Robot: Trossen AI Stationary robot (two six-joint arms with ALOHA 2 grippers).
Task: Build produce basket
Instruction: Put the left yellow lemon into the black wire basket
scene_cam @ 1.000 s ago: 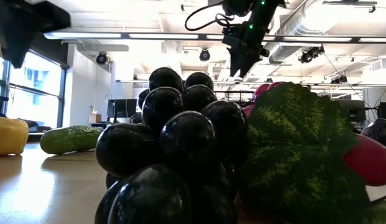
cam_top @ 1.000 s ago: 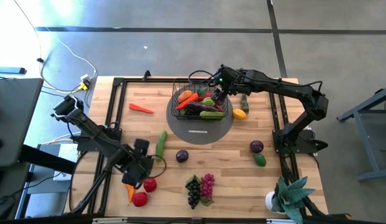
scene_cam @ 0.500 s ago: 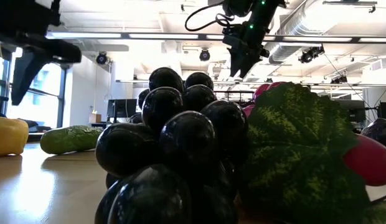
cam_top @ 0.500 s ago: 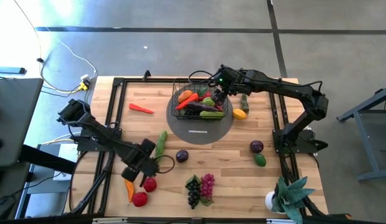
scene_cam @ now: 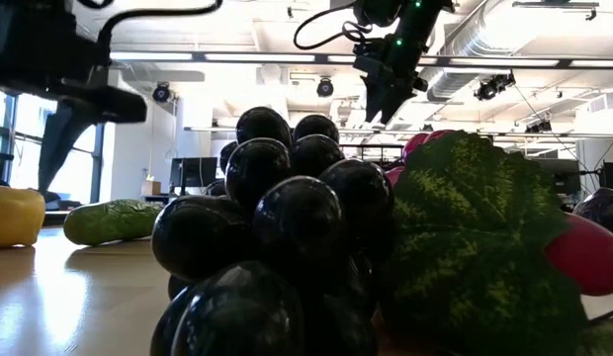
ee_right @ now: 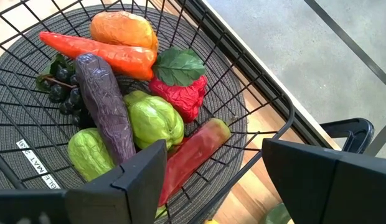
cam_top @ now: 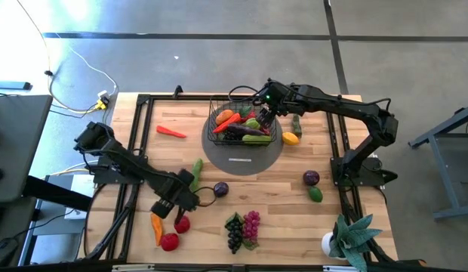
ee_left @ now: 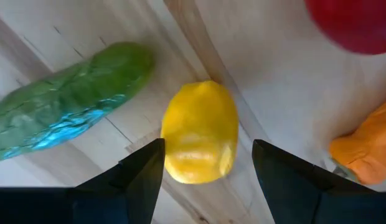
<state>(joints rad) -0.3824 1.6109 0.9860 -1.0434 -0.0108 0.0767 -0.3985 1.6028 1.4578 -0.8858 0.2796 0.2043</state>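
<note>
Lowered toward the table's near side, the left gripper [cam_top: 182, 198] now hovers part-open and empty above a yellow lemon [ee_left: 200, 132] beside the cucumber [ee_left: 65, 99], while the right gripper [cam_top: 265, 115] hangs part-open, empty, over the far-side basket [cam_top: 217, 109] of produce [ee_right: 127, 118].

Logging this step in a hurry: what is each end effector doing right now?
Left end effector: open, empty, over the yellow lemon.
Right end effector: open, empty, above the basket.
</note>
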